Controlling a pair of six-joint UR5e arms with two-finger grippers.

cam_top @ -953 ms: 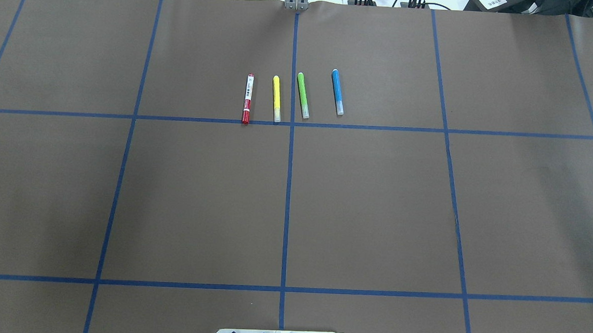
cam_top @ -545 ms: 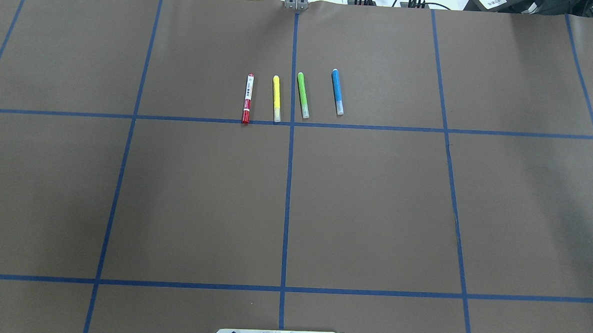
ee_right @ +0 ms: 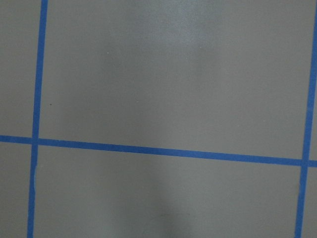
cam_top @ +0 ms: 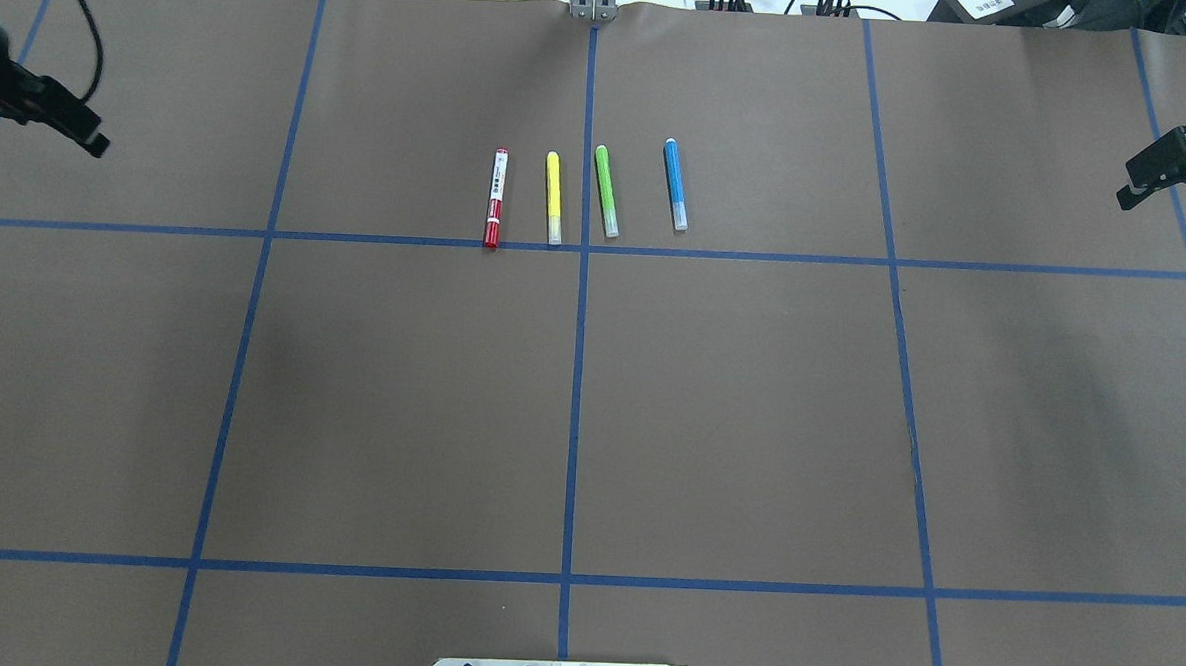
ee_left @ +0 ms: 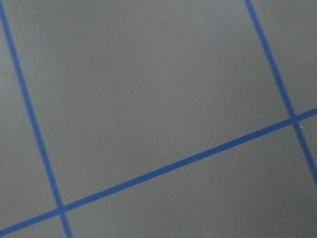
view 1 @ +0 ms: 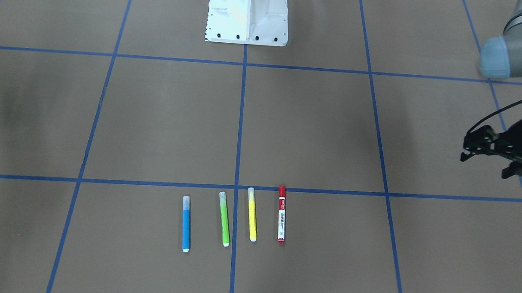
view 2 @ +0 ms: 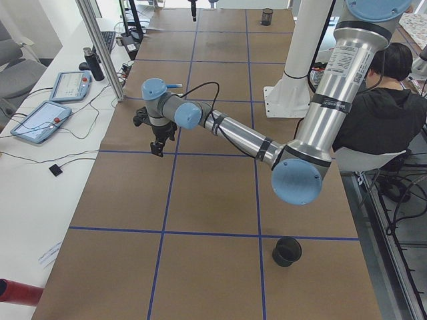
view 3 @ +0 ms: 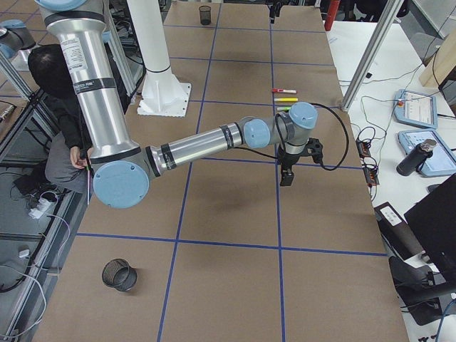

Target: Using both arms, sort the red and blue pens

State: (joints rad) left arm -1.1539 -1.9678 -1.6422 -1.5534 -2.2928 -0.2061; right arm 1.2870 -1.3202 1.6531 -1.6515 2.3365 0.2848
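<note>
Front view: we see four pens in a row on the bench [view 1: 151,124], on the far side of a cross tape line [view 1: 146,182] from the white pedestal [view 1: 248,10]. Across the view from its left: blue pen [view 1: 186,224], green pen [view 1: 224,219], yellow pen [view 1: 252,214], red marker [view 1: 281,214]. They lie roughly parallel, none touching. The marker's red cap end sits at the cross line. The left tool [view 1: 484,165] is at the view's right edge, fingers spread, nothing between them, well apart from the pens.

Overhead: red marker is leftmost, on the left arm's side of the centre line; blue pen is rightmost, on the right arm's side. We read the right tool [cam_top: 1164,201] at the right edge as fingers apart and empty. The left tool is at the left edge, partly cut off.

Left side view: left arm [view 2: 240,137] reaches out over the bench, tool pointing down, clear of the surface. A left-end mesh cup [view 2: 287,251] stands on the bench. A person [view 2: 380,100] sits behind the arm.

Right side view: right arm [view 3: 206,146] reaches out likewise, tool pointing down, the pens beyond it.

Wrist views: both show only bench cover and tape lines.
</note>
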